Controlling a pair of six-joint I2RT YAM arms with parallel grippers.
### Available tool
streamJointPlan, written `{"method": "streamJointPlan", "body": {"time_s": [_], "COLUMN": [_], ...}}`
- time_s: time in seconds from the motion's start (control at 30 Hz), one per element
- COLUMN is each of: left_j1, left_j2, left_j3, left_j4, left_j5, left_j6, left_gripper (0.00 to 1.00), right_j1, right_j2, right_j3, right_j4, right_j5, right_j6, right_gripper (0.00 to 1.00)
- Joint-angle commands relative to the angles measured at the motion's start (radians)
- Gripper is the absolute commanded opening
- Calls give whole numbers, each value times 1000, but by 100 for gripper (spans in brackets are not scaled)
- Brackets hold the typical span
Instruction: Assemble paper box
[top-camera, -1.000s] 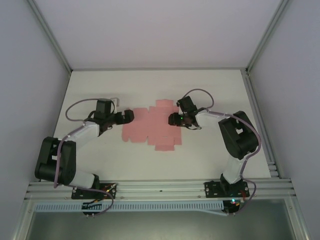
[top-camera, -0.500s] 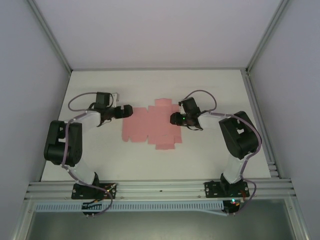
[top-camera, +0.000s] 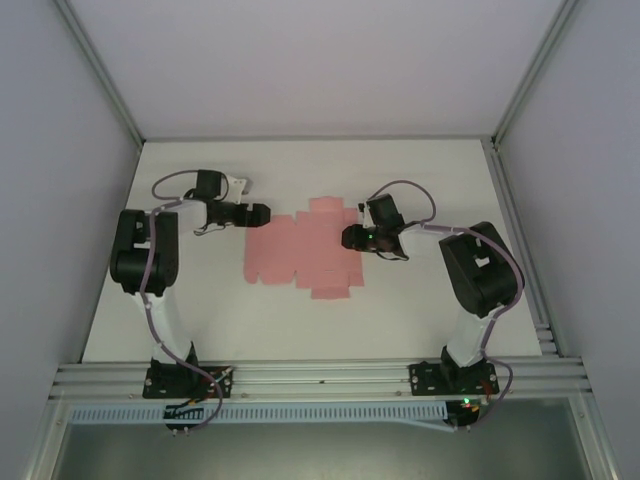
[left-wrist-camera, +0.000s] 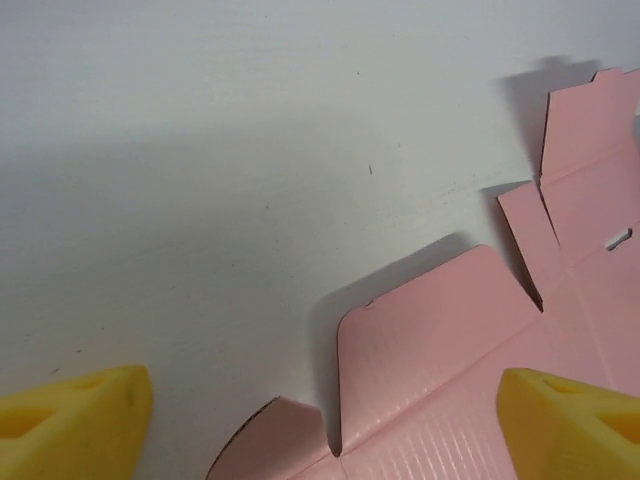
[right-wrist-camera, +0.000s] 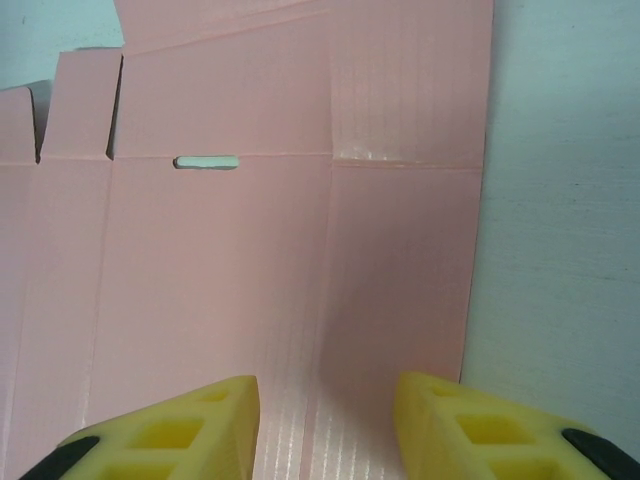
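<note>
Paper box (top-camera: 305, 255): flat pink cutout, unfolded, lying on table (top-camera: 200, 310) between both arms. Left gripper (left-wrist-camera: 318, 400) spread wide, empty, at its left edge. Right gripper (right-wrist-camera: 320, 400) parted moderately over its right side, nothing pinched; whether it touches card we cannot tell. We judge card light, thin, floppy, apt to slide and dent. Best hold: flap edges beside creases.

White table (top-camera: 300, 170), grey walls (top-camera: 60, 200) — aluminium rail (top-camera: 320, 375) along near edge

On white table (top-camera: 420, 310), mid: flat pink creased-card box cutout (top-camera: 305, 250). At its far-left corner, left gripper (top-camera: 262, 212); over its right edge, right gripper (top-camera: 348, 238).
</note>
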Motion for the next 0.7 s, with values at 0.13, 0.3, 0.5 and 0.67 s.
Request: {"method": "streamJointPlan", "body": {"time_s": [0.13,0.3,0.5,0.67], "left_j1": [-7,-6,-4,-3], "left_j2": [-14,-25,-58,-115], "left_j3": [-35,-39,-55,-78], "left_j4": [-50,-65,-69,-67], "left_j5": [168,167,157,150], "left_j6": [87,110,134,179], "left_gripper": [70,46,8,0], "right_j1": [-13,-16,-29,-42], "right_j2": [60,49,18,-18], "right_j3": [-47,-58,-80,-89], "right_j4": [-84,-84,-82,-80], "right_j5": [-19,-18,-12,-15], "right_j6": [0,3,-1,-9], "right_gripper": [39,39,38,39]}}
